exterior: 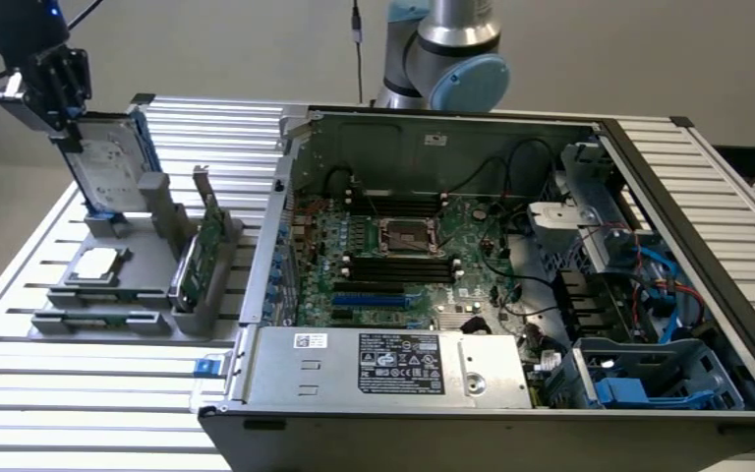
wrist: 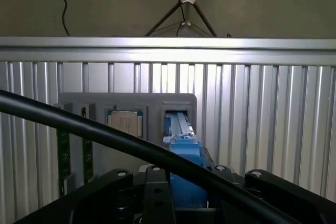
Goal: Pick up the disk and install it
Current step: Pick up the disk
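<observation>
The disk (exterior: 105,167), silver with a white label and a blue carrier, stands on edge in the grey holder (exterior: 154,270) at the exterior view's left. Its lower end sits in the holder's slot. My gripper (exterior: 70,123) comes down from above and is shut on the disk's upper end. In the wrist view the disk's blue edge (wrist: 184,150) runs from the holder's slot (wrist: 178,111) up between the black fingers (wrist: 157,182) of my gripper (wrist: 186,187).
The holder also carries a small square chip (exterior: 95,264) and an upright green card (exterior: 201,258). To the exterior view's right lies the open computer case (exterior: 483,246), with blue drive bays (exterior: 640,379) at its near right corner. A black cable (wrist: 105,135) crosses the wrist view.
</observation>
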